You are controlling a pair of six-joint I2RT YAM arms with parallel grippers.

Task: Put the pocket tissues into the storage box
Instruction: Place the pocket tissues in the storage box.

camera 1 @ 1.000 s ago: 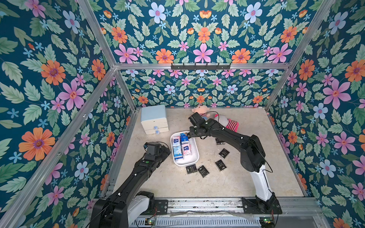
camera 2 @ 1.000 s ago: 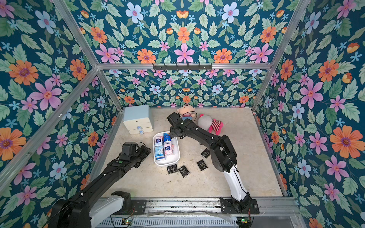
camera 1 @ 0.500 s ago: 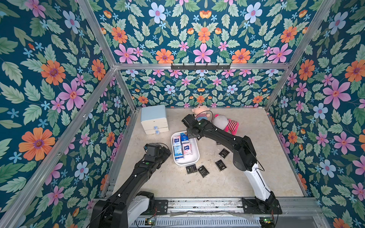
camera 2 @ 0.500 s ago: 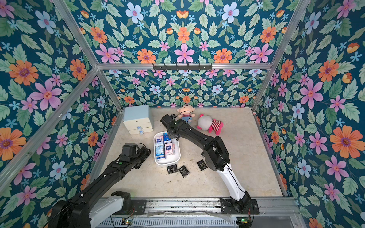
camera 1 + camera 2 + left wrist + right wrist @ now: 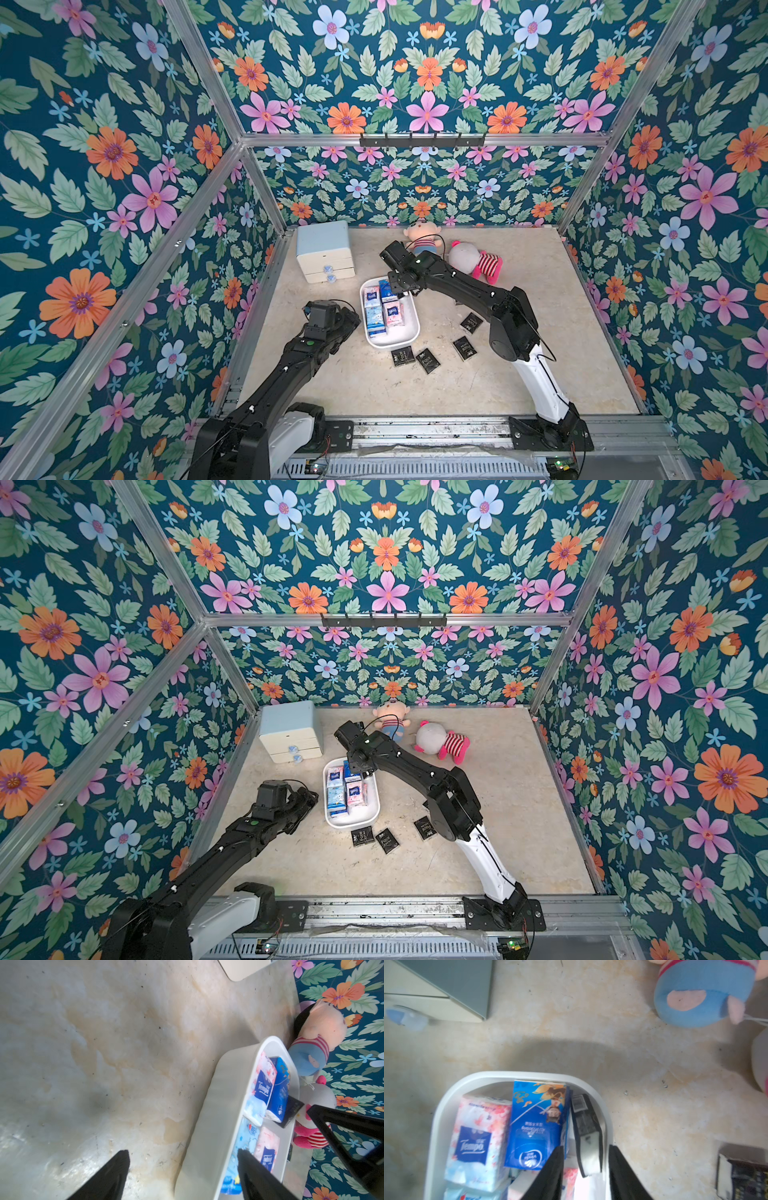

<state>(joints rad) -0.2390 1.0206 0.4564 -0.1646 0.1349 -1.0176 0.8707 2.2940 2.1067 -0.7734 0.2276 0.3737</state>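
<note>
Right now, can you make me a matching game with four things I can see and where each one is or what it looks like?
Things:
1. storage box
2. drawer cabinet
3. dark blue tissue packet
4. black tissue packet

Clues:
a. lies flat on the table, just outside the box
b. sits inside the box
c. has a light blue top and stands by the far left corner
d. is a white tub with rounded corners

Pairs: 1-d, 2-c, 3-b, 4-a
</note>
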